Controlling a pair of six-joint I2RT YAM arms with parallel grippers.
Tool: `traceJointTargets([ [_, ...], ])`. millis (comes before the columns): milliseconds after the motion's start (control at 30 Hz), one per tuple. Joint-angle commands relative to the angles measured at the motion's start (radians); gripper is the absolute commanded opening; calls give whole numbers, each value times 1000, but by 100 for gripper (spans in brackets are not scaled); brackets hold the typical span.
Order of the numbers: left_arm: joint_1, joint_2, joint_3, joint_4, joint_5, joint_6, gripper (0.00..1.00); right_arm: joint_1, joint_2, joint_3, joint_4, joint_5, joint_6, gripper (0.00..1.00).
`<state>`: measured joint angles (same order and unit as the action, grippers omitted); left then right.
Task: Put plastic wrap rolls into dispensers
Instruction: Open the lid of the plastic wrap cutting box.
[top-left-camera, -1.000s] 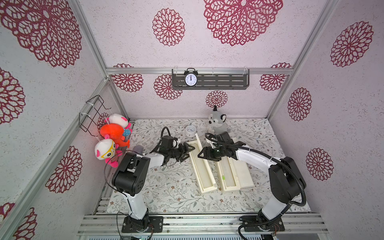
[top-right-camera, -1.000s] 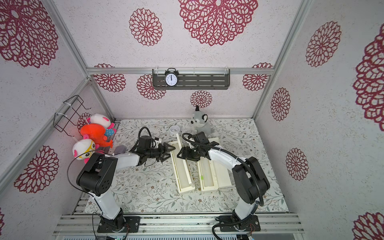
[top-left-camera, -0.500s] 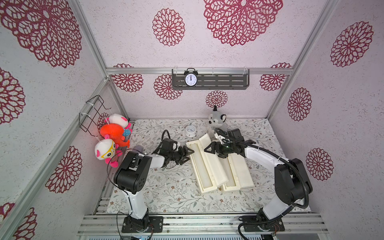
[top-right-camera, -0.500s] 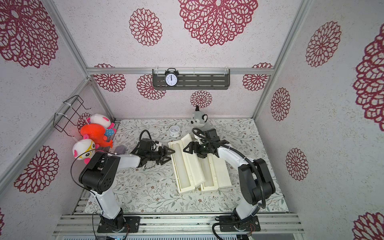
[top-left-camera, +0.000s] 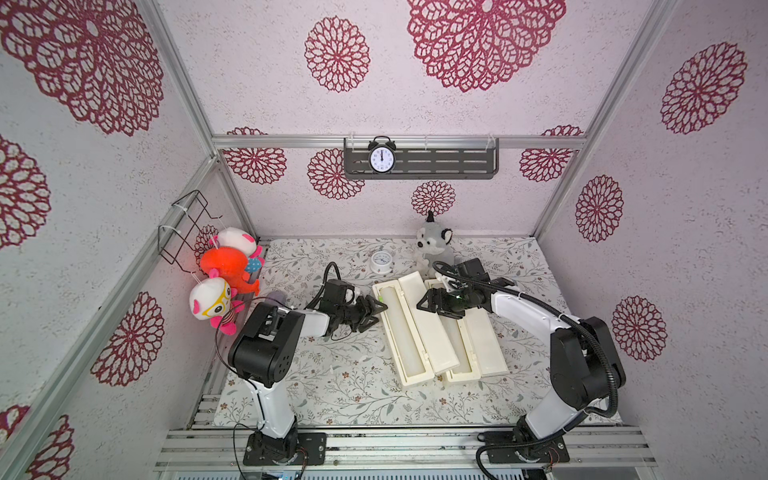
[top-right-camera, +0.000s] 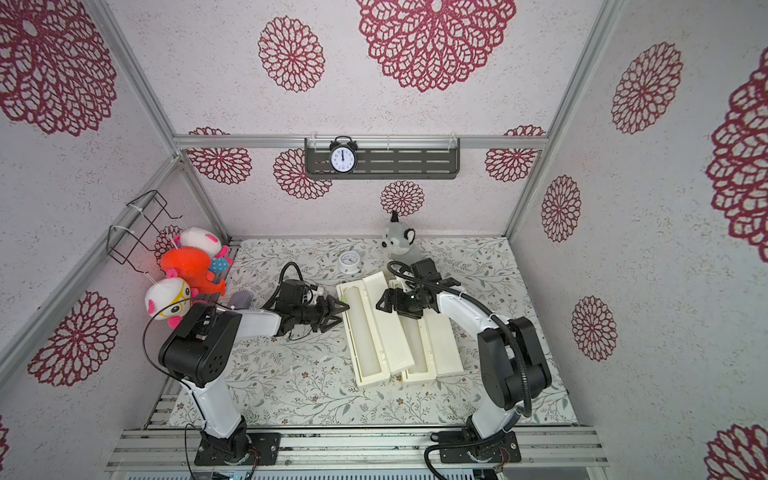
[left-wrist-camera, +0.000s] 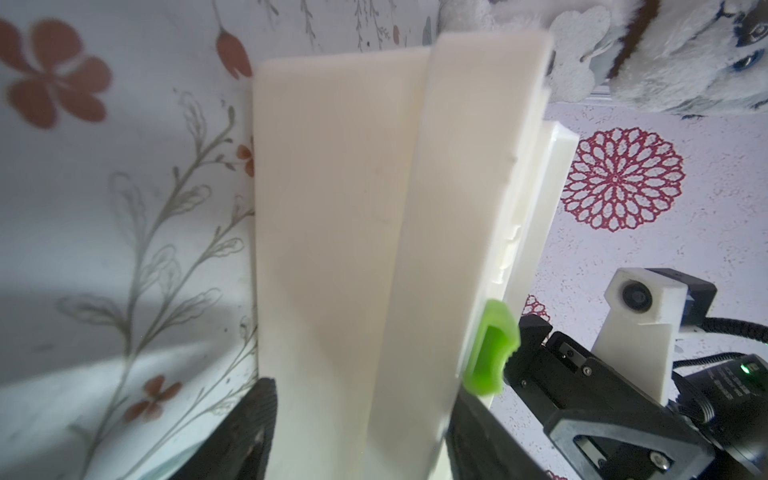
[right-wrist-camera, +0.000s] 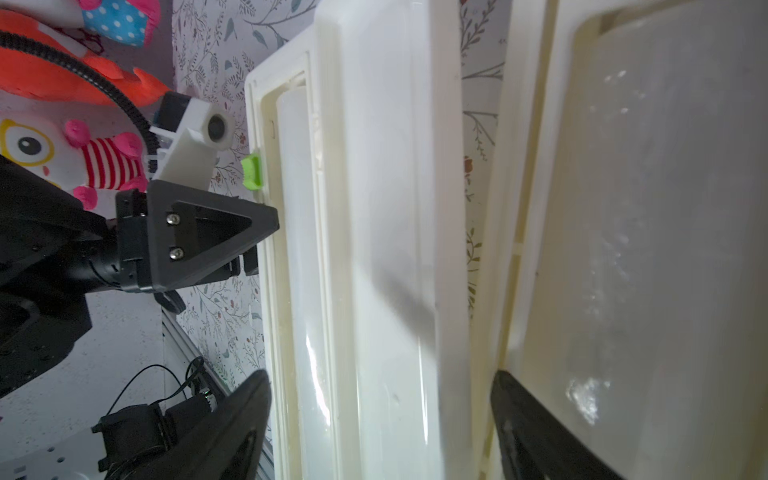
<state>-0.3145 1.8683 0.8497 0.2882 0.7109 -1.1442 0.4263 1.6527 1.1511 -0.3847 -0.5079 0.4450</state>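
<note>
right wrist: right gripper gapes astride smooth cream lid; left gripper state unclear.

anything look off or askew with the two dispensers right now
Slightly. Both lie open and skewed to the table edge, and they aren't parallel: the folded-back lid of the left dispenser appears to lap onto the near end of the right dispenser. Nothing looks spilled or damaged.
</note>
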Motion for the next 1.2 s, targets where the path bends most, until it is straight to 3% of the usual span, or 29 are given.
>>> traceJointTargets([
  [0, 24, 21, 23, -50, -21, 32, 65, 49, 4, -12, -1, 47, -5, 83],
  [433, 103, 29, 121, -234, -1, 182, 64, 181, 42, -94, 184, 56, 157, 80],
  [567, 113, 27, 153, -290, 12, 227, 65, 203, 25, -122, 234, 61, 212, 84],
  [733, 144, -17, 161, -358, 4, 280, 69, 197, -48, -69, 71, 253, 133, 99],
  [1033, 203, -111, 169, -451, -24, 344, 72, 150, -156, 9, -132, 468, 37, 99],
  [1167, 216, -169, 182, -507, -50, 426, 76, 55, -209, -14, -145, 539, -37, 99],
])
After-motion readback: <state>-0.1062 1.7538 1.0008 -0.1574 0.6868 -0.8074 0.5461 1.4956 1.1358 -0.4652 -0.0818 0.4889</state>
